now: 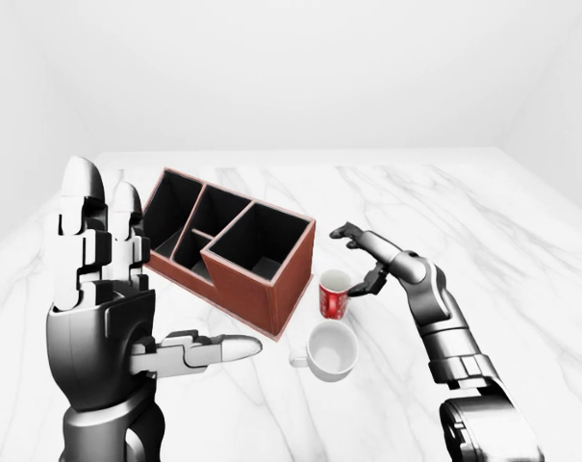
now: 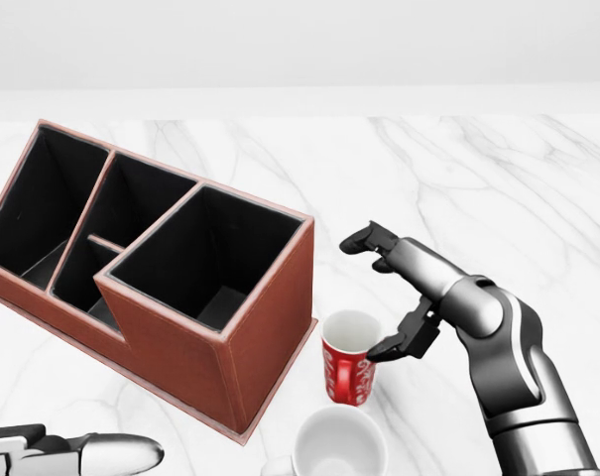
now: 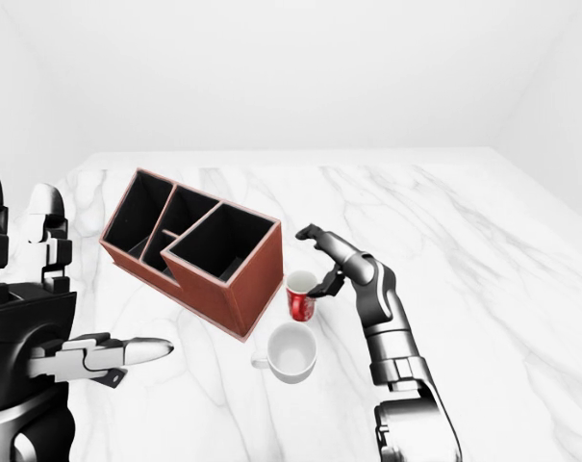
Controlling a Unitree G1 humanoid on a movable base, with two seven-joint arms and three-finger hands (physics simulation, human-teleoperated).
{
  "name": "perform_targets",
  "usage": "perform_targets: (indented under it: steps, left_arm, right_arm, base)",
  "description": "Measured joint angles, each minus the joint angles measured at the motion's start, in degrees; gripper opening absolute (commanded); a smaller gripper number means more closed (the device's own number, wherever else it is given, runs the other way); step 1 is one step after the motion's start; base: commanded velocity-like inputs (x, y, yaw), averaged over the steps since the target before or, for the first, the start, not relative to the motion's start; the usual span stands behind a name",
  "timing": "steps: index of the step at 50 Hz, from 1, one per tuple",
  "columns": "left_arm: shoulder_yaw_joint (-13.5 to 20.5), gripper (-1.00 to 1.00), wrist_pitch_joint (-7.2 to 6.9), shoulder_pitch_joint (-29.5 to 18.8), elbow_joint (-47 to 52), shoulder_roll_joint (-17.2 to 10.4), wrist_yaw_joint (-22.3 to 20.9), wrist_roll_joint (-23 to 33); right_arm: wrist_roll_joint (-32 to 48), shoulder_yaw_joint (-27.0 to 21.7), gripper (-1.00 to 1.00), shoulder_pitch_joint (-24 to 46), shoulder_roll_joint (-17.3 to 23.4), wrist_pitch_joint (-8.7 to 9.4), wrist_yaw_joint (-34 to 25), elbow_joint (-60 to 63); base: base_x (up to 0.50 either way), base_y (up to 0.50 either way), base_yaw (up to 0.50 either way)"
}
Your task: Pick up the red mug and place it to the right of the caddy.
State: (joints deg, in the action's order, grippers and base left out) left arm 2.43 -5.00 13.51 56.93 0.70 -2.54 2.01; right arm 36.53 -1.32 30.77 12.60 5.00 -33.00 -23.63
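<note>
We see white lettering on the side of the red mug (image 2: 348, 364), which stands just right of the caddy (image 2: 161, 278), but it is too small and blurred for us to read. We find no other text.

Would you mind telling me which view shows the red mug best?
The head view: the red mug appears largest there, upright beside the caddy. Both eye views show it smaller, standing above the white mug.
</note>
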Motion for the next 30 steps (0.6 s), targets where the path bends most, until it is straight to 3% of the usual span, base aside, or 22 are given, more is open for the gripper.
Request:
perform_targets:
  steps: [30]
  left_arm:
    - [0.43,1.00,0.00,-0.21,0.22,0.05,-0.18,-0.12]
  right_arm:
    - [0.22,-0.56,1.00,0.92,1.10,0.00,-0.85,0.99]
  base:
    - [0.00,0.00,0.00]
